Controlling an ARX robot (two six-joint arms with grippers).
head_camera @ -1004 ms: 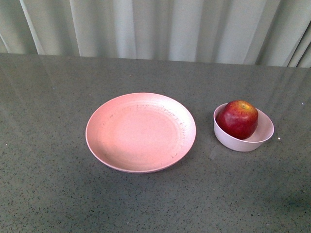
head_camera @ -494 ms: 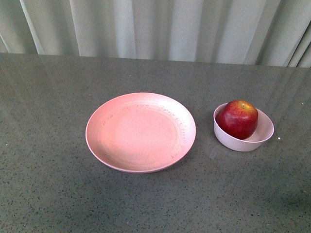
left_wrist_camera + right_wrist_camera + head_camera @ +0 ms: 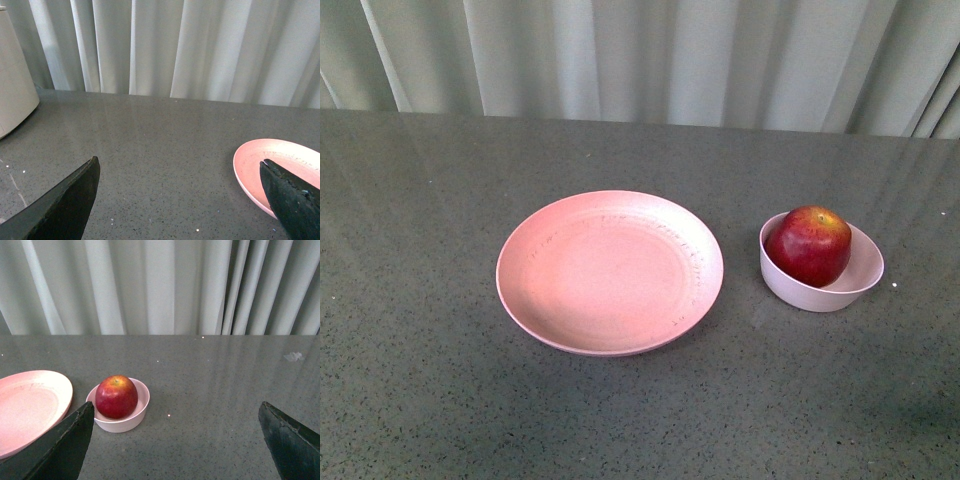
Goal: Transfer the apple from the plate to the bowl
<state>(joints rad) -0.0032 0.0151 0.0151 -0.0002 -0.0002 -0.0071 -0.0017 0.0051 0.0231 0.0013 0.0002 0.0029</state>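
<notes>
The dark red apple [image 3: 809, 245] sits inside the small pale bowl [image 3: 850, 283] at the right of the grey table. The wide pink plate [image 3: 609, 271] lies empty at the centre, to the left of the bowl. Neither arm shows in the front view. In the right wrist view the apple [image 3: 116, 396] rests in the bowl [image 3: 141, 406] with the plate [image 3: 30, 407] beside it; my right gripper [image 3: 175, 435] is open, empty and well back from the bowl. My left gripper [image 3: 179, 192] is open and empty over bare table, with the plate's edge [image 3: 255, 167] by one finger.
Pale pleated curtains [image 3: 640, 60] hang behind the table's far edge. A whitish rounded object [image 3: 15, 95] stands at the edge of the left wrist view. The tabletop [image 3: 440, 400] is grey and speckled.
</notes>
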